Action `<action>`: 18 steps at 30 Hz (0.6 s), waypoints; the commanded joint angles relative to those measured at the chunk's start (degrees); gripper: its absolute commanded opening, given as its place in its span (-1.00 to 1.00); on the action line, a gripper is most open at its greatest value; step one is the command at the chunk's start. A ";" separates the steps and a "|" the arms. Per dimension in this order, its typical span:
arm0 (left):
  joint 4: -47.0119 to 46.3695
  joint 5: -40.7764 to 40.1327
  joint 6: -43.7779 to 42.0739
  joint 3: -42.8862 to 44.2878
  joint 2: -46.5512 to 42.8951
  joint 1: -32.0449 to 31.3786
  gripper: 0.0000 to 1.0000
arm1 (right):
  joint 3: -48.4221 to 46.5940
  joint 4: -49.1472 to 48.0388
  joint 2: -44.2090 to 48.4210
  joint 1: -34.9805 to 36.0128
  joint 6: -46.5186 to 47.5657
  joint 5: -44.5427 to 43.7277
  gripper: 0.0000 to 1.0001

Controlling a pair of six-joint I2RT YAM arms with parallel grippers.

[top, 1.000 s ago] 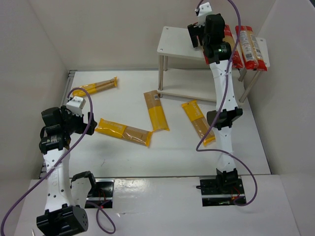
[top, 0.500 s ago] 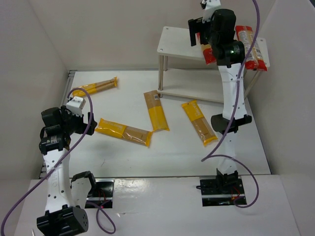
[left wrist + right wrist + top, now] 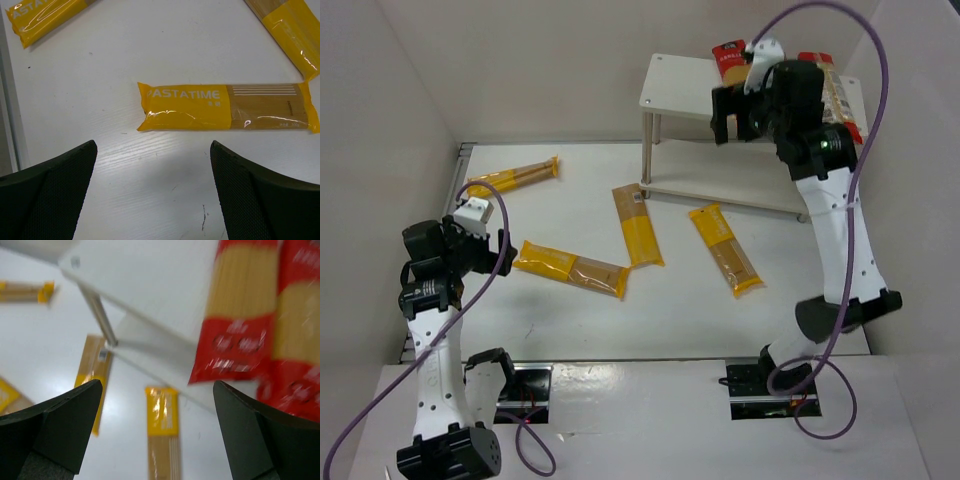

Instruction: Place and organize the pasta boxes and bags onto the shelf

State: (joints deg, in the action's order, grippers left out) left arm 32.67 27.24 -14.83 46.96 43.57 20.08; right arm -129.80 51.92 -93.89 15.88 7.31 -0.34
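At 1 o'clock in the overhead view, the white two-tier shelf with thin metal legs [image 3: 675,85] carries the red, clear-windowed spaghetti packs [image 3: 842,100] side by side on the right half of its top board. The right fingers [image 3: 733,120] hang spread and empty at the board's near edge. Four yellow-orange flat spaghetti packs [image 3: 638,225] lie scattered on the white surface [image 3: 700,300] from 10 to 3 o'clock, two of them touching at their ends. Judged step: red packs shelved, yellow ones still to fetch. The top board's left half is bare, as is what shows of the lower board. The plain side walls [image 3: 390,120] close in at 9 and 3 o'clock.

Left wrist view: the left fingers [image 3: 152,147] stand wide apart, grasping nothing, above bare surface. The yellow pack lettered PASTATIME [image 3: 225,106] lies crosswise just beyond them at 12 o'clock. The next move probably calls for a descent with the fingers set across its narrow width. There is free surface around it except at its right end, which touches another yellow pack.

Right wrist view (blurred): the right fingers hold nothing. The red packs' ends at 2 o'clock reach the board's edge and appear to overhang it slightly. Any sweep past should probably clear them and the metal leg [image 3: 100,320] at 10 o'clock.
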 commanded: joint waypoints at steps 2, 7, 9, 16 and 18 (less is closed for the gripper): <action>-0.67 1.14 0.41 2.43 -1.47 0.23 0.98 | 22.78 -8.85 13.61 0.03 -3.27 1.04 1.00; -0.67 1.75 1.56 2.43 -2.61 0.23 0.98 | 43.97 -13.43 25.23 -6.54 -3.80 5.35 1.00; -0.67 1.76 1.56 2.43 -2.61 0.23 0.98 | 49.00 -13.43 29.27 -7.18 -3.80 5.35 1.00; -1.20 0.62 3.23 2.43 -2.53 0.23 0.98 | 70.62 -17.38 37.20 -12.53 -2.74 2.27 1.00; -1.20 -0.35 3.84 2.43 -2.53 0.23 0.98 | 73.97 -19.13 38.68 -14.90 -2.74 2.27 1.00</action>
State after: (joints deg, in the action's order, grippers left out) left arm 32.80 27.00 -12.99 47.16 41.34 20.08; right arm -59.53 38.96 -56.66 3.25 4.54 2.83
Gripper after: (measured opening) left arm 0.992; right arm 0.999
